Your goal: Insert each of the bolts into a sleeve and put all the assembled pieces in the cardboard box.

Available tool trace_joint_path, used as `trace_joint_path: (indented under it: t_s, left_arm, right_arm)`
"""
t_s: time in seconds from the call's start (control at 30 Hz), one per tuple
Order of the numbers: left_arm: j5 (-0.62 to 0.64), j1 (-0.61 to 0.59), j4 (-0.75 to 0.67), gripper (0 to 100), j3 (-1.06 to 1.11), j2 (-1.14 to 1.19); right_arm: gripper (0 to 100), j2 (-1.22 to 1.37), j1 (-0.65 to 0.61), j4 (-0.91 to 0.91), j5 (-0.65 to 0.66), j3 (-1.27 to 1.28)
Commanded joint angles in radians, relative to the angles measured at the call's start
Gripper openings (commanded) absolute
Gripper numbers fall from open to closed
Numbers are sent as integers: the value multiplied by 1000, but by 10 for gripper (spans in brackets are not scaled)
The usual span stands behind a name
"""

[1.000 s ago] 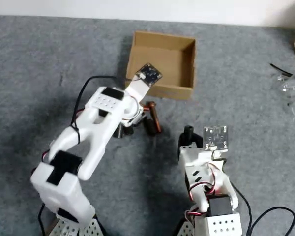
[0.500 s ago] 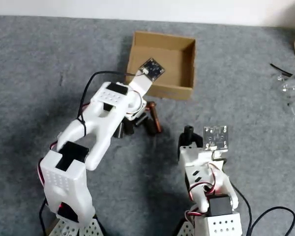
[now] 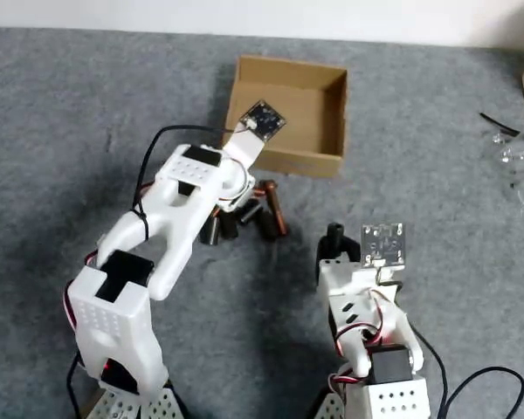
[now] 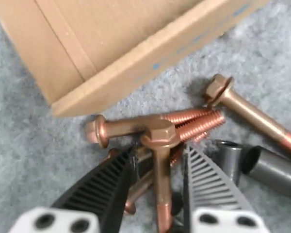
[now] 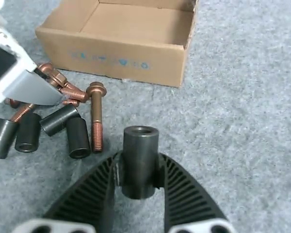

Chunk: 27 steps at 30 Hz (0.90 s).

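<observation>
Two jobs are split between the arms here: the right gripper (image 5: 138, 160) is clenched on a dark sleeve (image 5: 139, 145), held upright with its bore facing up above the grey mat (image 5: 242, 121), while the left gripper (image 4: 160, 150) hangs released over the heap in front of the box (image 5: 111, 58). Its jaws stand either side of one copper bolt (image 4: 160, 165), with a gap showing on both sides, so nothing is grasped yet. That bolt lies across the other bolts (image 4: 131, 128), and the spare sleeves (image 4: 271, 167) sit just beside them. The step in hand looks like picking this bolt. To do it well, the jaws should close on the plain shank just under the hex head, square to it, so the threaded end stays free to enter the sleeve. The lift should go straight up, since the crossed bolts beneath could be dragged along or rolled against the box wall. A skewed pinch would likely let the bolt swivel and miss the bore. Compared with a second ago, the left arm has reared up at its base and nudged its wrist slightly toward the box; the right arm has not moved.
</observation>
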Motion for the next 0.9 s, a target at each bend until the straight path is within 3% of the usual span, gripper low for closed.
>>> trace_joint_path:
  t_s: [0.0,0.4,0.53,0.87]
  left_arm:
    - [-3,-21,-12,147,-4,-7]
    - [-3,-16,21,146,-36,44]
    - [-3,-16,32,8,-41,44]
    - [-3,-15,32,6,-31,36]
  right_arm:
    - [4,-15,10,-42,9,44]
    - [4,-15,10,-42,9,44]
    - [4,-15,10,-42,9,44]
    - [4,-15,10,-42,9,44]
